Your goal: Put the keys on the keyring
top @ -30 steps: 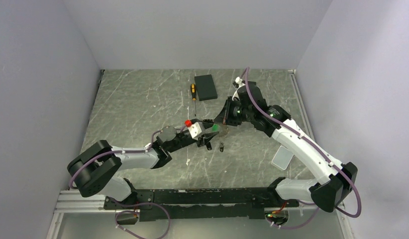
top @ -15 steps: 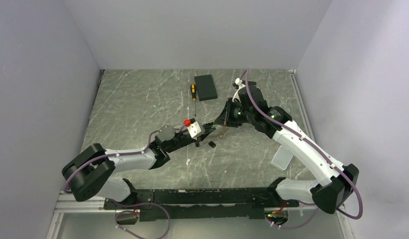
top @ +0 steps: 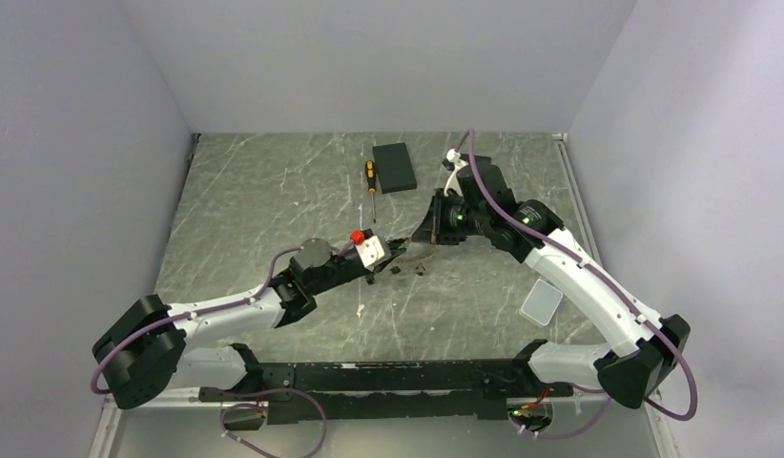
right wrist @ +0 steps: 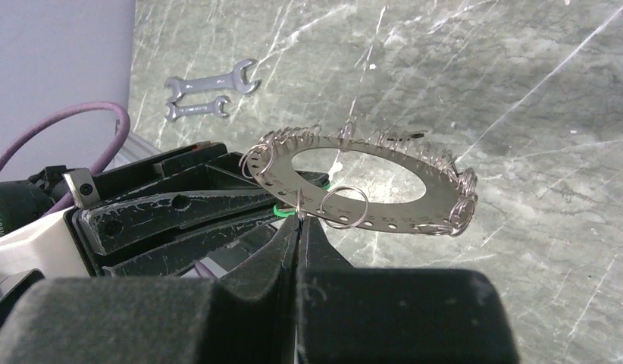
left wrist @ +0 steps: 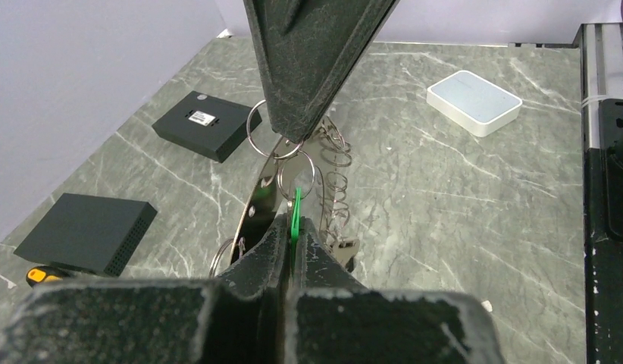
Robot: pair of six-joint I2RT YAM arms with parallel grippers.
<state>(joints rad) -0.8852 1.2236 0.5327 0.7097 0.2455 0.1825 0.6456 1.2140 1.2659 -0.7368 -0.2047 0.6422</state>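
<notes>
"What's the left claw [left wrist: 295, 227] got?"
"It's clamped tight on a thin green tab [left wrist: 296, 203] at the keyring [right wrist: 399, 203]. Just past it, the right claw [right wrist: 299, 224] pinches the keyring's rim, holding it above the table [top: 274, 191]. There's a screwdriver [top: 371, 176] beyond."

left arm [top: 226, 307] extended | left fingers [left wrist: 255, 256] pinched | right arm [top: 579, 281] bent inward | right fingers [right wrist: 329, 262] pinched

The white label [left wrist: 196, 117] on the black box [left wrist: 217, 130] is too small to read; the keyring plate carries numbers and the left gripper's wrist carries printed lettering.
</notes>
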